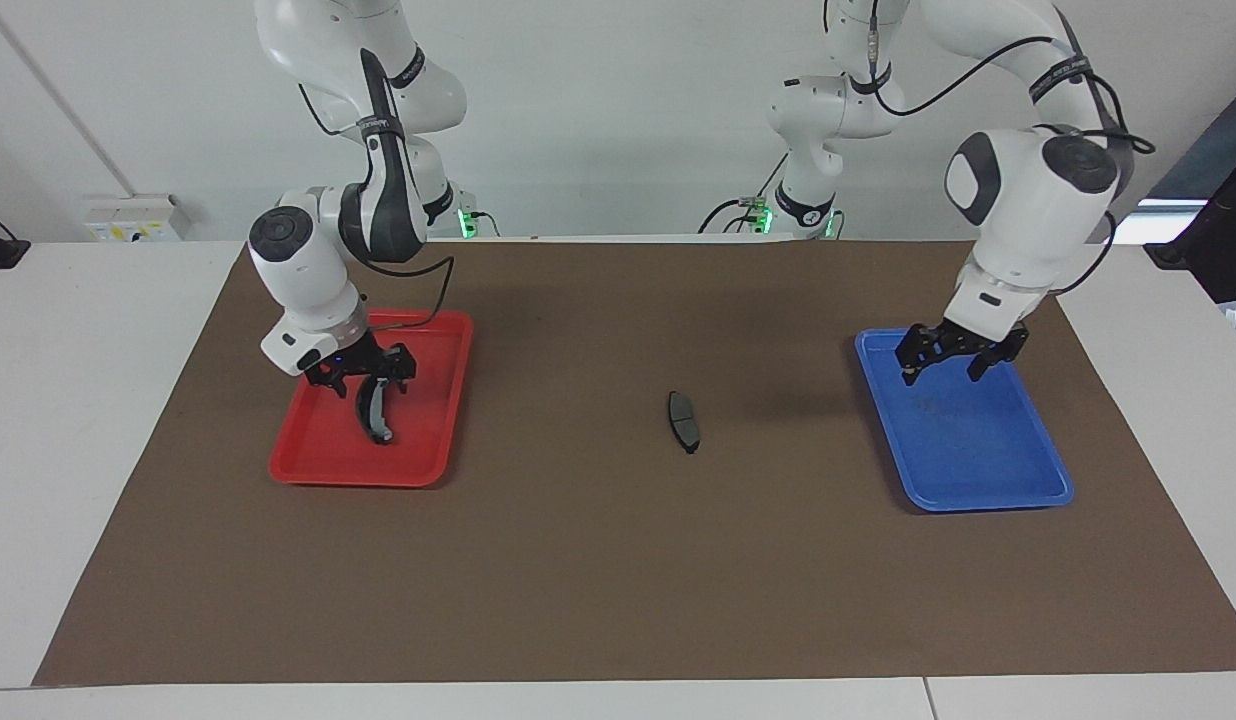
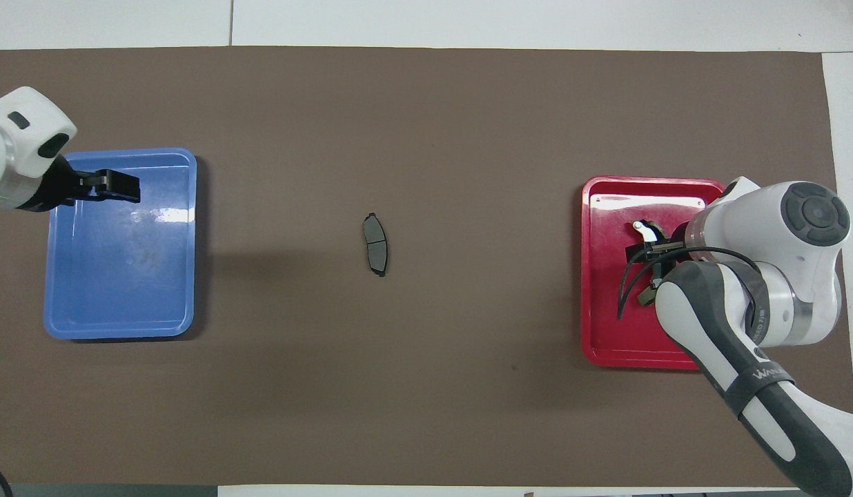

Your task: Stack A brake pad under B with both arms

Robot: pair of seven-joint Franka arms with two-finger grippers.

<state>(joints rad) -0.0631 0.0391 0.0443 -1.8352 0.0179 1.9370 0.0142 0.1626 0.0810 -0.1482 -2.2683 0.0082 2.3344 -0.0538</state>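
Now, listed from my end of the table outward:

My right gripper (image 1: pixel 361 375): over the red tray (image 1: pixel 318 460), fingers open over B (image 1: pixel 373 408). I am not holding the long black crescent; it is in the tray with its grey strip showing along the curve. In the facing view its lower tip shows against the tray floor; I cannot tell if it touches. In the overhead view my own wrist covers most of it.

My left gripper (image 1: pixel 963 362): over the end of the blue tray (image 1: pixel 978 470) farthest from me, fingers spread apart and gripping nothing. That arm is moving.

Red tray: toward my right arm's end of the brown mat (image 1: pixel 618 580).

Blue tray: toward my left arm's end of the mat, well apart from the red one.

A brake pad (image 1: pixel 684 420): the short plain dark-grey pad, flat on the mat between the two trays, near the table's middle, touching neither tray and neither gripper. It sits about as far from me as the right gripper, and nearer than the left one.
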